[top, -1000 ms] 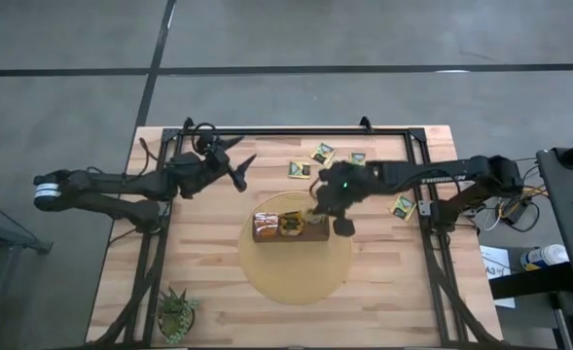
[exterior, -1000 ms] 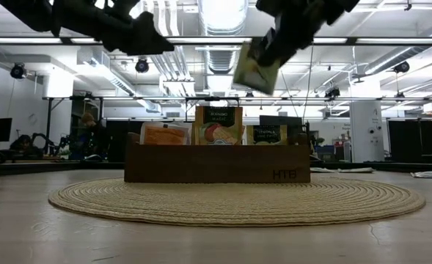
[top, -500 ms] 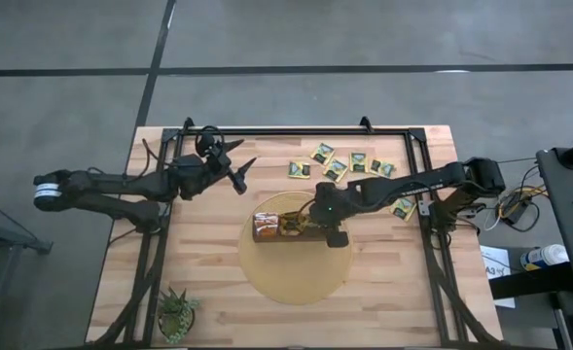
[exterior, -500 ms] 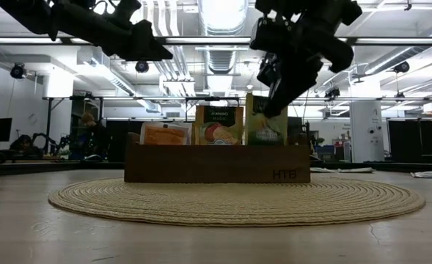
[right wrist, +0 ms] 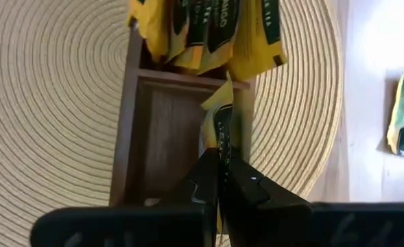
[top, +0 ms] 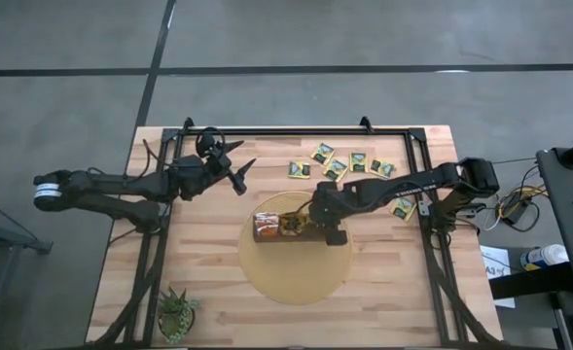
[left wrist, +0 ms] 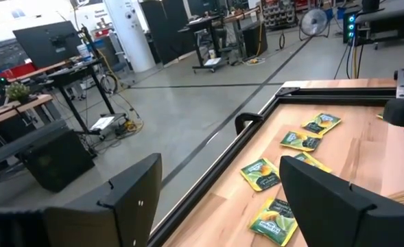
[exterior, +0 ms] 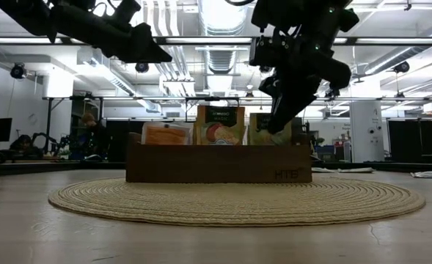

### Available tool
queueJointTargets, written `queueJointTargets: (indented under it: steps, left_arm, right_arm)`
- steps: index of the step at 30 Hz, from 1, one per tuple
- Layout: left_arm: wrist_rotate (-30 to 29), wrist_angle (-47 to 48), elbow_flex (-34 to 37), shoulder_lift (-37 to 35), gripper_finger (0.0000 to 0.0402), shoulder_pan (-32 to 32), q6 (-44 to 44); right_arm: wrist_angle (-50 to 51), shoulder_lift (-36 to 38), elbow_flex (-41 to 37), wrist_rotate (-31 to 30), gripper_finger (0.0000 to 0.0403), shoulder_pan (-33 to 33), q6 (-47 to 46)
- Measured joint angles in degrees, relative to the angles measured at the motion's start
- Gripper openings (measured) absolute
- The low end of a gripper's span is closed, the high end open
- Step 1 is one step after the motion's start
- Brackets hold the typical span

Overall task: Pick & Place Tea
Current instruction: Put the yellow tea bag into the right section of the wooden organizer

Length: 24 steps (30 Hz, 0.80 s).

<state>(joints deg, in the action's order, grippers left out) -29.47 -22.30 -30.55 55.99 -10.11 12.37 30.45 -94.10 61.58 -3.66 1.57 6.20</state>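
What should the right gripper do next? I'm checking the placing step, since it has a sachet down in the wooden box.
Probably open the right gripper and lift straight up. Its fingers are shut on a green-and-yellow sachet that already stands inside the end compartment of the wooden box, beside the sachets already placed. The left gripper waits open, away from the box.

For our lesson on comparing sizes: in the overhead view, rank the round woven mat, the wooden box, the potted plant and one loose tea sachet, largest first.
1. Round woven mat
2. Wooden box, partly hidden by the right arm
3. Potted plant
4. Loose tea sachet
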Motion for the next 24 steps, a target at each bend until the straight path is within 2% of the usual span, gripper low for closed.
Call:
queueJointTargets:
  steps: [8,11,24]
  left_arm:
    - [0.0,0.3,0.0,0.0,0.0288,0.0,0.1]
    - [0.0,0.4,0.2,0.0,0.0288,0.0,0.1]
    - [0.0,-0.5,1.7,-0.1,0.0288,0.0,1.1]
  right_arm:
    - [0.4,-0.1,0.0,-0.8,0.0009,-0.8,-0.2]
    - [0.9,0.0,0.1,-0.6,0.0023,-0.9,-0.2]
    - [4.5,0.4,4.1,-2.6,0.0163,-1.2,-0.7]
